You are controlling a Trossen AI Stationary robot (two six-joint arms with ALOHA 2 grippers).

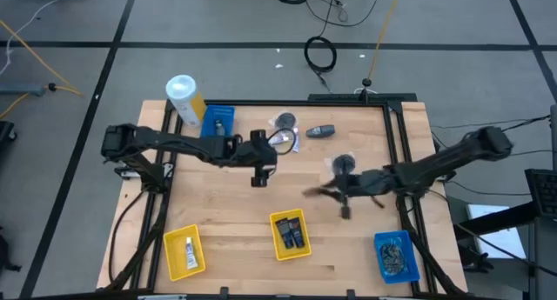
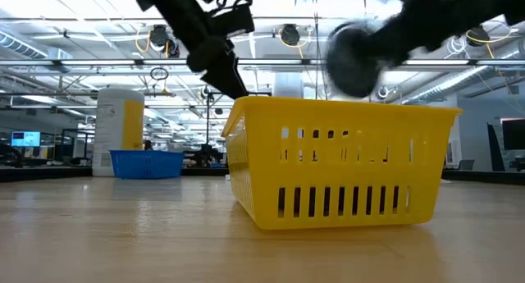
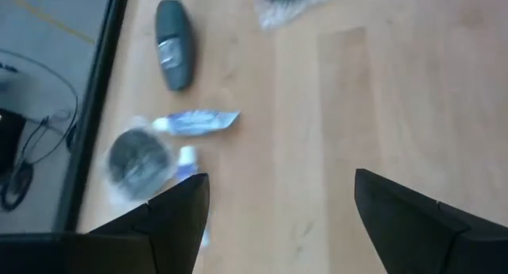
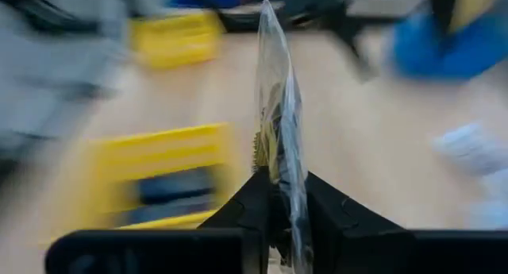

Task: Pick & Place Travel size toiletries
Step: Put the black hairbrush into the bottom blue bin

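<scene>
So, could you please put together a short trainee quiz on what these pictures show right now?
1. True or false: the left gripper is shut on a toothpaste tube.
2. What does the right gripper hold? A) a dark bottle B) a clear-wrapped packet C) a blue tray
3. In the high view, how many yellow trays stand on the table?

Key
1. False: its fingers stand apart over bare wood, with nothing between them.
2. B: the fingers are closed on the packet's lower edge.
3. Two: one yellow tray at the front left, holding a white tube, and another yellow tray at the front middle.
</scene>
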